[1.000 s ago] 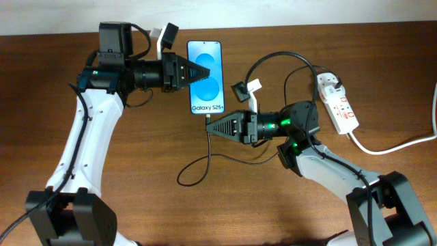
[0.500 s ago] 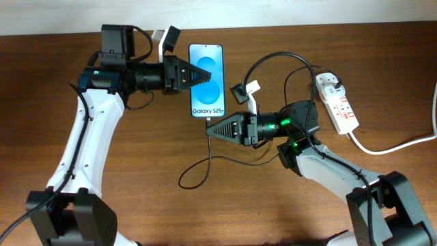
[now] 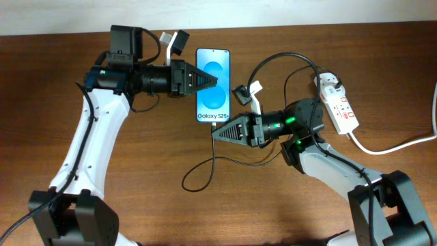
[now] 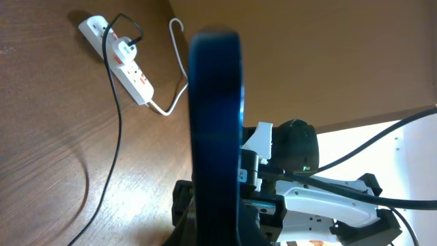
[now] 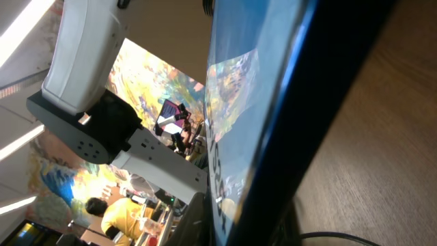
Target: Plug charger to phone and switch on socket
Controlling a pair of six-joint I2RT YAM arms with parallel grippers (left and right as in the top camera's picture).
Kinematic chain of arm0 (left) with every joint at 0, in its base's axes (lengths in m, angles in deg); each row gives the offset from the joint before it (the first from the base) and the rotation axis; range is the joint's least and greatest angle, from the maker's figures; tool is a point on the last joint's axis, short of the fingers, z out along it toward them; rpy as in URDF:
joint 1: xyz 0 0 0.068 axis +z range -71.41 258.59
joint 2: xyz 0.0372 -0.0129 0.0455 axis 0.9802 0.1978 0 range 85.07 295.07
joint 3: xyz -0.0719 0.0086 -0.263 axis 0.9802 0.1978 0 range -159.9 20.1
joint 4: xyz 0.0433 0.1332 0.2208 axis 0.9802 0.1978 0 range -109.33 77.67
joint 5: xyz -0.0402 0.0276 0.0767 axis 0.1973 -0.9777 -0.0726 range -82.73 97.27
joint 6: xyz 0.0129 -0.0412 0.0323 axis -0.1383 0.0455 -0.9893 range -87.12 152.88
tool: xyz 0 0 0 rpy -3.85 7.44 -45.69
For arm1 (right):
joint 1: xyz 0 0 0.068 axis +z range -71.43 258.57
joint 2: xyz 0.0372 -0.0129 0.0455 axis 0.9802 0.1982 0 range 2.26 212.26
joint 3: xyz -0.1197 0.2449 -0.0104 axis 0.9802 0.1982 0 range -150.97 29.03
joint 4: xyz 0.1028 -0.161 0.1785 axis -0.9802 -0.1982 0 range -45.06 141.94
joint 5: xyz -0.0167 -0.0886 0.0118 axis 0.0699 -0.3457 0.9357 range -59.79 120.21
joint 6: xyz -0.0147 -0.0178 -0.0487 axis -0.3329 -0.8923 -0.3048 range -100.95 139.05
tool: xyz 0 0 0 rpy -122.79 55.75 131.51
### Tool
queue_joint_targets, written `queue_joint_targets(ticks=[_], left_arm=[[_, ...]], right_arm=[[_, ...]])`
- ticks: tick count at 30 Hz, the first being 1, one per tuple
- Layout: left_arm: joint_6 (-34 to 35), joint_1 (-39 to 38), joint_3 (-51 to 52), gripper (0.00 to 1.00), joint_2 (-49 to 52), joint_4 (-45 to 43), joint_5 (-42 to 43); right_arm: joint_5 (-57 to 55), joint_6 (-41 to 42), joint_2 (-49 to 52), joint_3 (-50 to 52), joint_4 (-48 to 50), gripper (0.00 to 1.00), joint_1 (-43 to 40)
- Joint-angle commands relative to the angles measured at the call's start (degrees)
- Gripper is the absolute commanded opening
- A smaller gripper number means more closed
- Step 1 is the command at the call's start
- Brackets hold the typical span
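The phone is held above the brown wood counter [image 3: 157, 212], face up near the far edge with its blue screen lit. The left hand [image 3: 215, 82] reaches in from the phone's left side. Its fingers are clamped on the phone, 1 of them lying across the screen. In the left wrist view the phone [image 4: 215, 137] shows edge-on as a dark slab filling the middle of the frame.

The right hand [image 3: 216, 134] points left, its tip just below the phone's bottom edge, where the charger [image 3: 214, 147] meets the phone. This hand's fingers are pinched on the cable, but I cannot tell whether the plug tip is seated. From there the thin black cable drops toward the near side, curls in 1 loop, then arcs back under the right arm.

The socket [image 3: 339, 104] lies well apart on the right, with the charger's adapter end in its far end and a thick white cord [image 3: 396, 145] trailing off to the right.
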Motion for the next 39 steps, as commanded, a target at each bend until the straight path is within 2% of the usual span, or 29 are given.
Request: queue_joint_targets(ticks=[1,7,12,15,19,33,39], left_arm=[[-3.6,-1.5,0.4,0.00,-0.2,2.9,4.3],[-3.7,-1.5,0.4,0.00,-0.2,3.1,4.3],[-3.7,-1.3,0.4,0.00,-0.2,2.1,4.3],[-2.5,-1.3,0.4,0.00,-0.2,1.6,4.3],[0.3,-1.3,0.4,0.00,-0.2,-0.4,4.2],[0.5,-1.3,0.4,0.00,-0.2,-0.4,3.5],[3.1,-0.8,0.4,0.00,-0.2,-1.4,0.0]], right_arm=[[-10.1,-0.5,-0.2,-4.8,1.3,0.04,-3.2],[-13.1,-2.3,-0.2,-5.2,-0.7,0.04,0.0],[-11.0,-2.3,-0.2,-5.2,-2.1,0.04,1.1],[-9.9,-2.5,-0.2,-5.1,-7.0,0.04,1.4],[-9.9,-3.0,-0.2,-5.1,-7.1,0.04,2.2],[-3.0,-0.3,-0.2,-5.1,-4.1,0.04,2.2],[-1.0,0.2,-0.2,-5.1,-4.1,0.04,2.2]])
